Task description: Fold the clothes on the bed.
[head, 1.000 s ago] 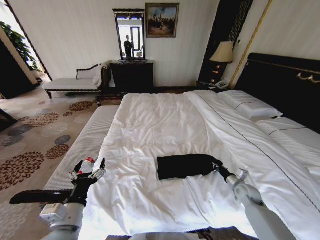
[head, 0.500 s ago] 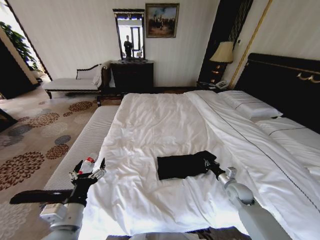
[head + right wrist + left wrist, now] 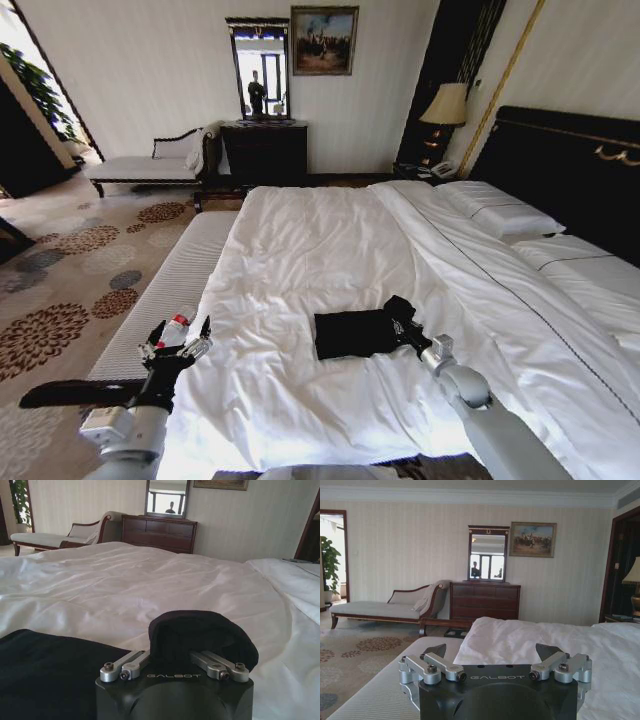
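The right tool [image 3: 400, 322], clenched on the T-shirt's [image 3: 350, 333] right end, has carried that end leftward over the rest, so the fold is closing. The shirt lies well in from the bed's [image 3: 300, 240] foot edge. The left tool [image 3: 175, 345] waits released past the bed's left edge.

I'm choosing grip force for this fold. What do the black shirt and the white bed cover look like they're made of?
The black T-shirt looks like soft, matte knit fabric: it bunches limply over the right tool, which grips its edge. The bed cover looks like smooth woven cotton with a faint sheen, creased in shallow wrinkles. The left tool waits off the bed's foot.
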### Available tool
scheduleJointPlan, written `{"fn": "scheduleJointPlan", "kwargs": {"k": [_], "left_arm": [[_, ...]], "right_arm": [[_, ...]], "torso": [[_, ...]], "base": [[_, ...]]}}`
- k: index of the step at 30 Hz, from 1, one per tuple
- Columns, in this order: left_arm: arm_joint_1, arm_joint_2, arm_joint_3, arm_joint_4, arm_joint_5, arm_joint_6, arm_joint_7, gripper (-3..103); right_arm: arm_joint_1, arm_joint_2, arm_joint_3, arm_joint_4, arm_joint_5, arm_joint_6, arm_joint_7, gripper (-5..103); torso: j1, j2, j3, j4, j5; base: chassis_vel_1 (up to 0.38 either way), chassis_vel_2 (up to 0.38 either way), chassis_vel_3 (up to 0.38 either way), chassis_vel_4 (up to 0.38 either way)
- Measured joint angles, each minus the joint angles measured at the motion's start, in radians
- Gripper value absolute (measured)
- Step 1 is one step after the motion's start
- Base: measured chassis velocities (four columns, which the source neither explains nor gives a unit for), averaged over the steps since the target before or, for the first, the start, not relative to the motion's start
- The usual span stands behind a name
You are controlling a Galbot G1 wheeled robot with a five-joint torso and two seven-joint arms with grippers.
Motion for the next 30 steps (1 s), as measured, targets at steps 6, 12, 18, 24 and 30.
{"fn": "scheduleJointPlan", "kwargs": {"k": [6,12,18,24,30], "left_arm": [[0.0,0.0,0.0,0.0,0.0,0.0,0.0,100],[0.0,0.0,0.0,0.0,0.0,0.0,0.0,100],[0.0,0.0,0.0,0.0,0.0,0.0,0.0,100],[0.0,0.0,0.0,0.0,0.0,0.0,0.0,100],[0.0,0.0,0.0,0.0,0.0,0.0,0.0,100]], "right_arm": [[-0.003,-0.004,-0.006,0.006,-0.017,0.002,-0.001,4],[0.006,-0.002,-0.023,0.004,-0.051,0.009,0.0,4],[0.009,-0.001,-0.039,-0.003,-0.105,0.022,0.0,4],[0.007,-0.001,-0.046,-0.003,-0.138,0.032,0.0,4],[0.005,-0.004,-0.05,0.005,-0.153,0.035,0.0,4]], "torso": [[0.0,0.0,0.0,0.0,-0.0001],[0.0,0.0,0.0,0.0,0.0],[0.0,0.0,0.0,0.0,0.0],[0.0,0.0,0.0,0.0,0.0],[0.0,0.0,0.0,0.0,0.0]], "base": [[0.0,0.0,0.0,0.0],[0.0,0.0,0.0,0.0],[0.0,0.0,0.0,0.0],[0.0,0.0,0.0,0.0],[0.0,0.0,0.0,0.0]]}}
